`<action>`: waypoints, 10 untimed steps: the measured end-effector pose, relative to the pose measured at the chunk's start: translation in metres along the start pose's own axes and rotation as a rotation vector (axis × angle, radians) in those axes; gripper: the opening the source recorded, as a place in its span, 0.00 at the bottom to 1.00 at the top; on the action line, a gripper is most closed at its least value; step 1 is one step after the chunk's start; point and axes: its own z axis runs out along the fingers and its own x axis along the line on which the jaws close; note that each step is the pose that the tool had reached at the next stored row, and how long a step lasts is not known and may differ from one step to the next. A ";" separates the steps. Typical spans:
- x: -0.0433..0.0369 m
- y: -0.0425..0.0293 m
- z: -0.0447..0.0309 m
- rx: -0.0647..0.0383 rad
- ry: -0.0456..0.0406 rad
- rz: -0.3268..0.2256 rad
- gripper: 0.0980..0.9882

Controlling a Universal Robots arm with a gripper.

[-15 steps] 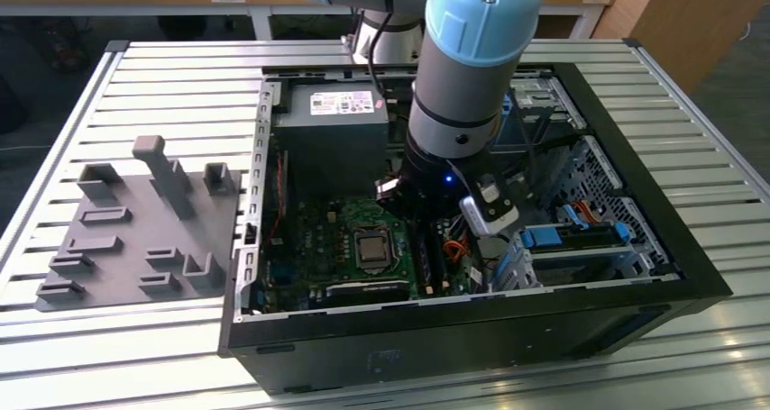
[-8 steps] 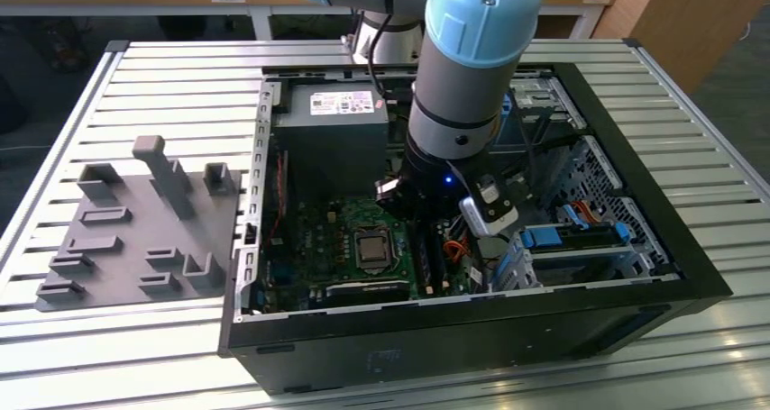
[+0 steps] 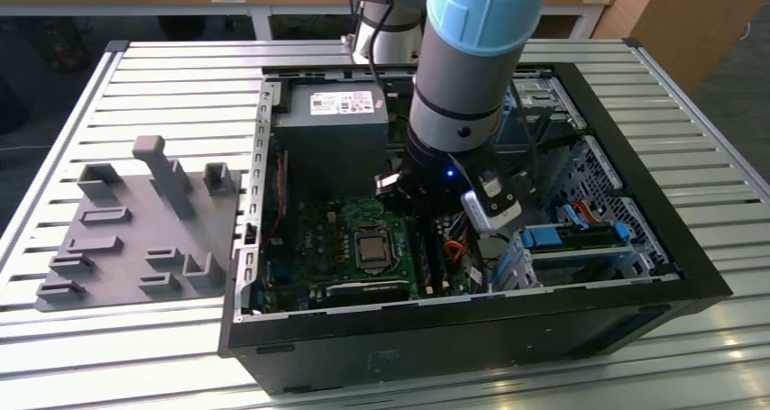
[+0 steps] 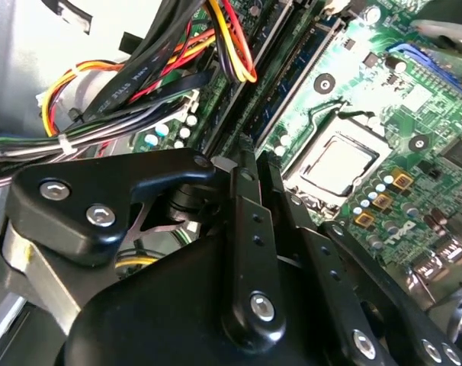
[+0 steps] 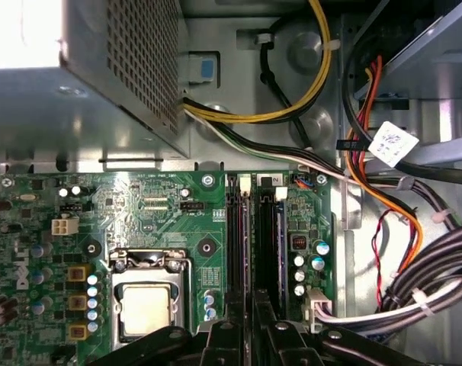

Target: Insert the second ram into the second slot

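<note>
A white slatted metal worktable point(image 3: 144, 68) carries an open black desktop computer case point(image 3: 481, 329), into which a grey-and-pale-blue jointed robot arm point(image 3: 463, 77) reaches from above. A grey moulded plastic parts tray point(image 3: 121, 239) lies beside the case on the exterior view's left. Inside the case, a green motherboard point(image 5: 139, 206) holds a square silver processor point(image 5: 145, 309), and two long dark memory slots point(image 5: 239, 244) run side by side next to it. The black metal gripper point(image 4: 255, 164) sits low over the far end of those slots. Its two fingers point(image 4: 245, 191) are drawn almost together, leaving only a sliver of a gap, and nothing can be made out for certain between them. In the second wrist view a thin bluish strip point(image 4: 303, 65), possibly the second ram seen edge-on, runs along the slot nearer the processor, straight ahead of the fingertips. If that reading is right, the stick is already in its slot. Whether it is fully seated and latched cannot be told.
</note>
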 end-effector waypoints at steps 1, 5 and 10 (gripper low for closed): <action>0.0000 0.0001 -0.0020 0.000 0.0000 0.000 0.12; 0.0001 0.0003 -0.0058 0.000 -0.0001 0.000 0.04; 0.0001 0.0002 -0.0055 0.000 -0.0001 0.000 0.01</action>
